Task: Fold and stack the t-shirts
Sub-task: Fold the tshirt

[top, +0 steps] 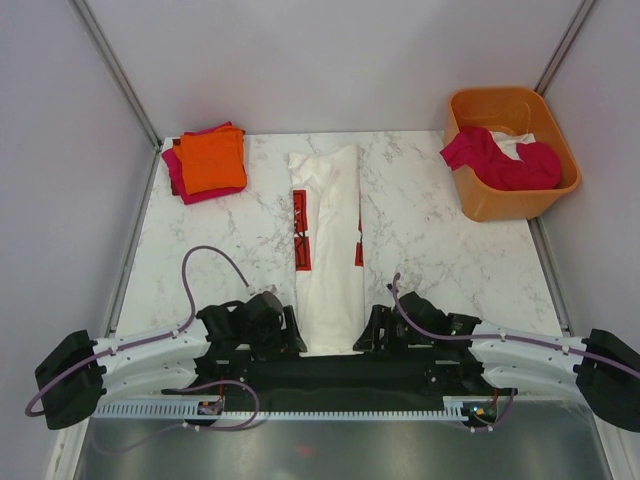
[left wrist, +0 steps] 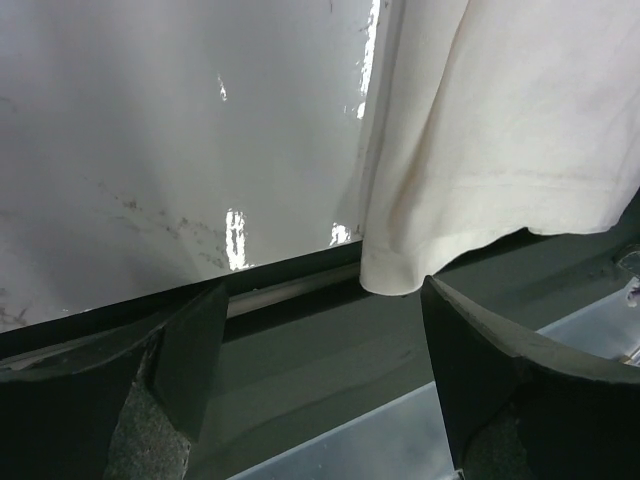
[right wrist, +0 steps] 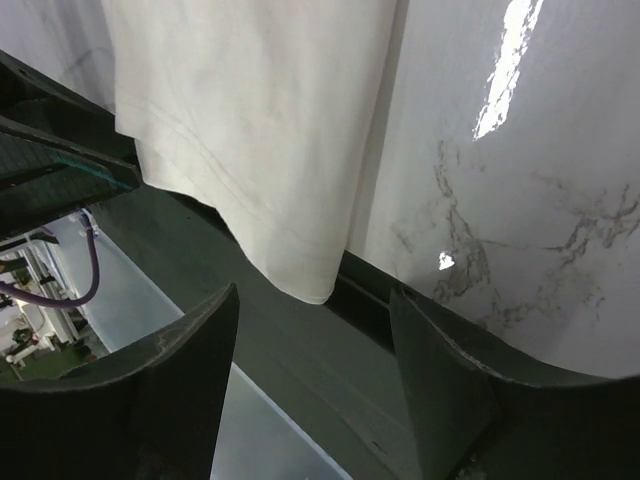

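Note:
A white t-shirt [top: 327, 250] with red logo panels lies folded into a long strip down the middle of the table, its hem over the near edge. My left gripper [top: 290, 335] is open and empty just left of the hem corner [left wrist: 385, 275]. My right gripper [top: 372, 335] is open and empty just right of the other hem corner [right wrist: 310, 280]. A folded orange t-shirt [top: 212, 160] lies on a magenta-red one [top: 180, 180] at the back left. A magenta-red t-shirt [top: 497, 160] and a white one [top: 512, 143] lie crumpled in the tub.
The rigid orange plastic tub [top: 500, 205] stands at the back right. The marble table [top: 430, 250] ends at a dark rail [top: 340, 375] by the arm bases. Grey walls close in the sides and back.

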